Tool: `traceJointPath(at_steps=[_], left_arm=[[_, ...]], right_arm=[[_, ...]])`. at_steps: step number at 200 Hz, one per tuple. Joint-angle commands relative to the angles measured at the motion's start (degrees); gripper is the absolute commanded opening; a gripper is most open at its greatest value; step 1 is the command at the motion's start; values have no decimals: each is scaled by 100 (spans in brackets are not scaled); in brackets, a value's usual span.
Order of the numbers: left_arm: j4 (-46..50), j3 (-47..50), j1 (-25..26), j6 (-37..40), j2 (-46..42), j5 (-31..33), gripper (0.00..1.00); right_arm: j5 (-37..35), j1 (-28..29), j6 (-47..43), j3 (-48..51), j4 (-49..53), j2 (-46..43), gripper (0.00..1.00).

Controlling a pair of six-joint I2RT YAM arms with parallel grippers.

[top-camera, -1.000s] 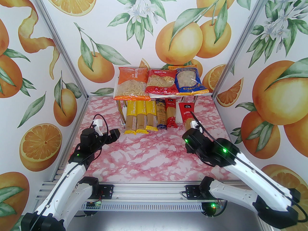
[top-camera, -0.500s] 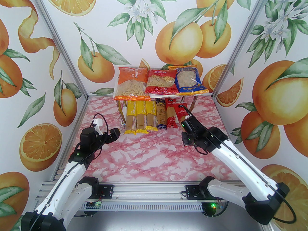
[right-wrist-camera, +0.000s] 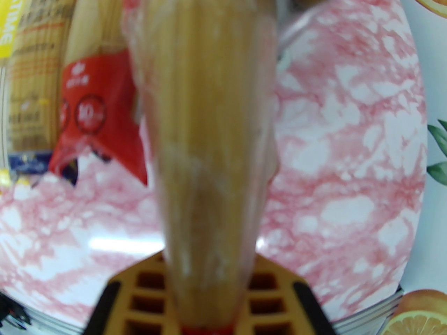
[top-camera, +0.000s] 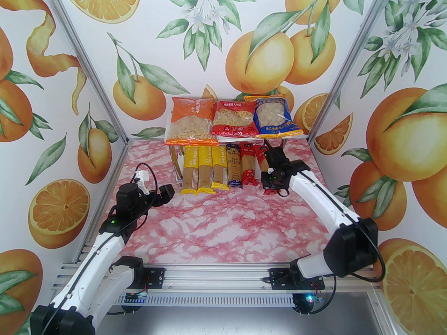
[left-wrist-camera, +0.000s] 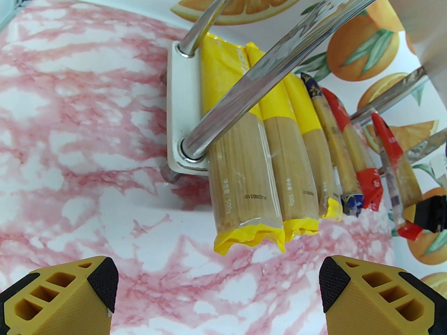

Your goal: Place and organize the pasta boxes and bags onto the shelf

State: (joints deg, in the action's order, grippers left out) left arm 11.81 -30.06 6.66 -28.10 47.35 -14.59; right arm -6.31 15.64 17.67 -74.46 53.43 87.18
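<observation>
The shelf (top-camera: pixel 227 139) stands at the back, with the orange bag (top-camera: pixel 190 120), red bag (top-camera: pixel 232 119) and blue bag (top-camera: pixel 276 117) lying on its top board. On the lower board (left-wrist-camera: pixel 181 99) lie three yellow spaghetti packs (top-camera: pixel 200 168), a dark blue pack (top-camera: pixel 233 166) and a red pack (top-camera: pixel 247 164) side by side. My right gripper (top-camera: pixel 269 185) is shut on the near end of a second red pack (top-camera: pixel 262 155), whose far end reaches under the top board just right of the first red one. My left gripper (left-wrist-camera: pixel 218 277) hangs open over the table, left of the yellow packs.
Slanted chrome legs (left-wrist-camera: pixel 258 72) cross in front of the yellow packs at the shelf's left end. Pink marble tabletop (top-camera: pixel 216 225) stretches between the arms and the shelf. Printed walls and aluminium posts (top-camera: pixel 324 106) close in the sides and back.
My right arm has swung forward and to the left, carrying the red pack from just in front of the shelf in under its top board, beside the other red pack. The left arm has barely moved.
</observation>
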Motion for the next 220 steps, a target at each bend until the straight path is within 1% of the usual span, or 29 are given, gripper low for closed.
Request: traceJointPath(at_steps=[1, 83, 143, 220], left_arm=[[-78, -184, -46, 124, 28, 48, 100], [-8, -232, -46, 139, 77, 105, 99], [84, -263, -53, 171, 37, 133, 100], [152, -289, -60, 184, 30, 180, 99]], right_arm=[[-71, -105, -233, -403, -1121, 39, 0], [-276, -223, -387, -526, -1565, 714, 0], [-447, -254, -414, -586, -1796, 989, 0], [-674, -254, -378, -967, -2135, 1279, 0]])
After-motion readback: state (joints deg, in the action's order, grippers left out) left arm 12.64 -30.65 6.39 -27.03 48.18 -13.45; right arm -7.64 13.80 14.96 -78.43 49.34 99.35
